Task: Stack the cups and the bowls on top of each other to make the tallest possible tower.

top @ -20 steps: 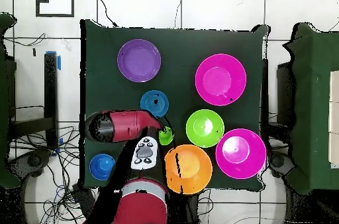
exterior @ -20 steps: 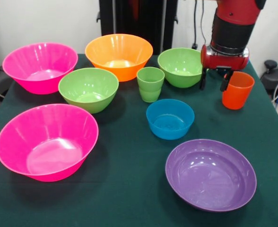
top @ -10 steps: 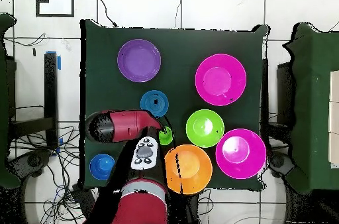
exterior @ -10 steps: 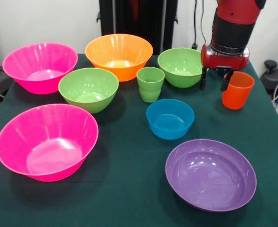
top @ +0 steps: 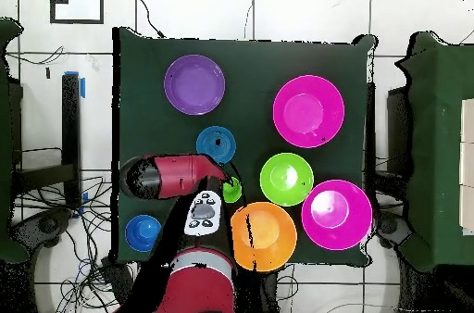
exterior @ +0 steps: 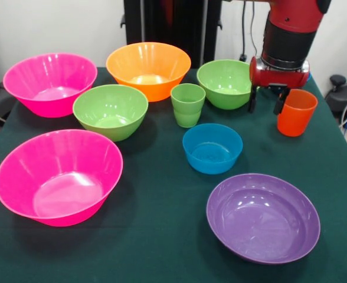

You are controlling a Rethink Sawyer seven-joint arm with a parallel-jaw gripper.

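Pink bowls (exterior: 49, 82): two, unstacked.

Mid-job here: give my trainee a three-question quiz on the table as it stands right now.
1. True or false: the orange cup is already stacked in a bowl.
2. Which bowl lies nearest the camera in the front view? A) purple bowl B) orange bowl C) blue bowl
3. Fill in: the tool hangs between the orange cup and a ____ bowl.

Key: 1 false, it stands on the cloth. 2 A. 3 green.
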